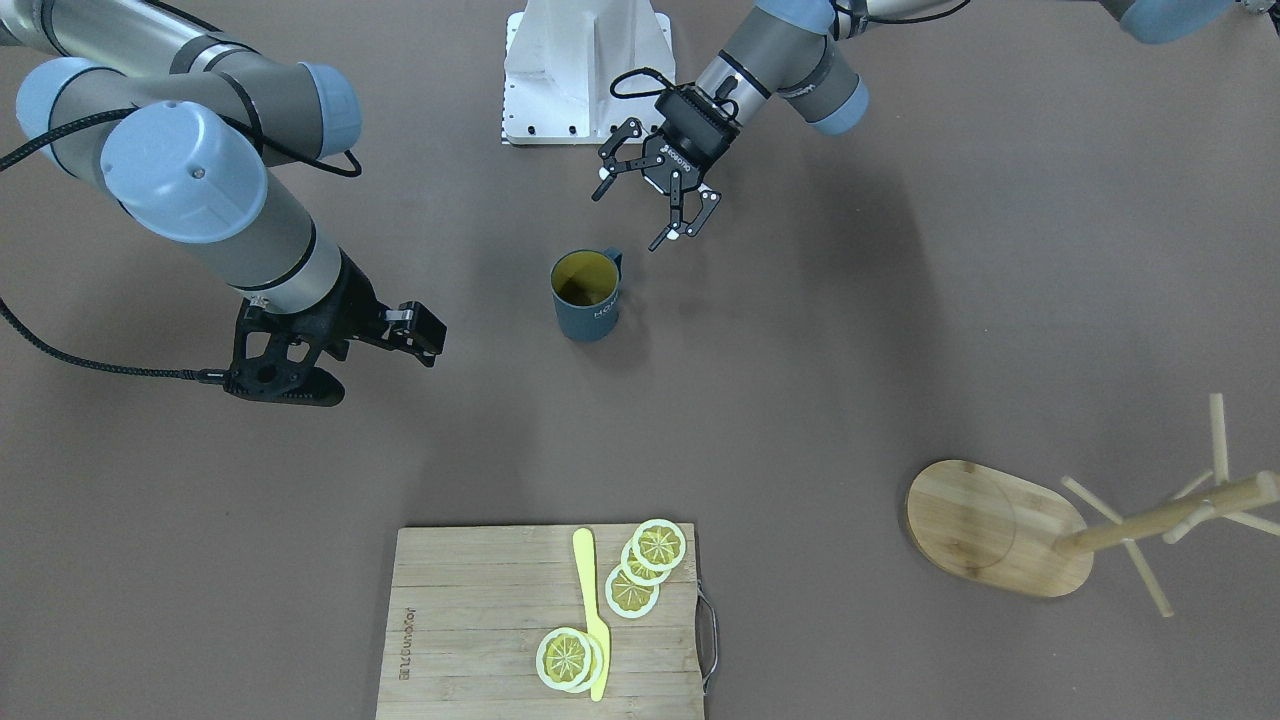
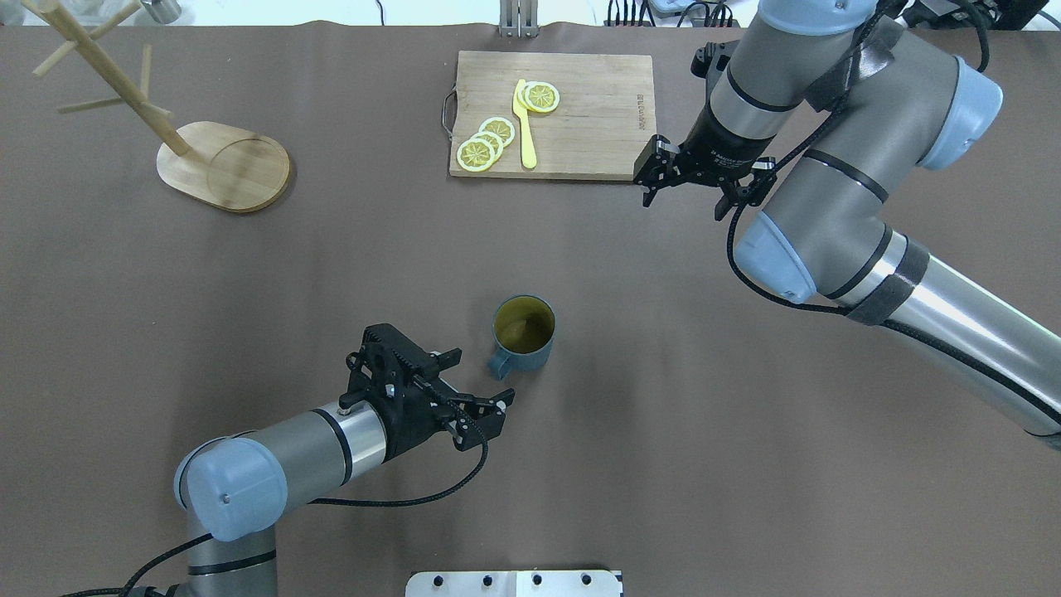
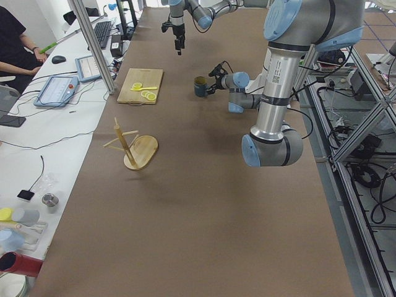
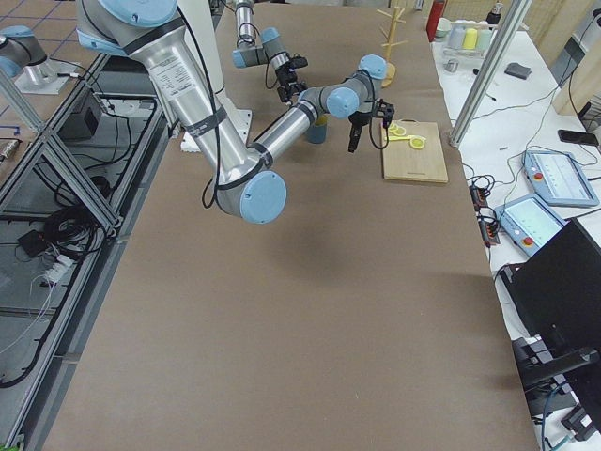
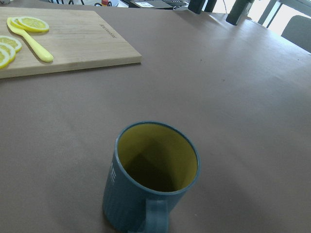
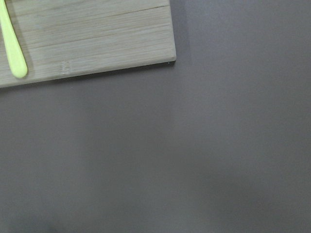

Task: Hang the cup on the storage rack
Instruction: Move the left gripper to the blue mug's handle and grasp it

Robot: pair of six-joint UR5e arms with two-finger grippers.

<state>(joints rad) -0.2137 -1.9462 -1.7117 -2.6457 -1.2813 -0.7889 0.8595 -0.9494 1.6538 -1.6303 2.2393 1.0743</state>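
The dark blue-grey cup with a yellow inside stands upright mid-table; it also shows in the front view and the left wrist view, its handle turned toward the camera. My left gripper is open and empty, just short of the handle, jaws higher than it. The wooden storage rack stands far off at the table's left end, pegs bare. My right gripper is open and empty, hovering beside the cutting board's corner.
A rectangular cutting board with lemon slices and a yellow knife lies at the far edge. The white robot base plate sits on the near side of the cup. The right wrist view shows only the board's corner, the knife's end and brown table.
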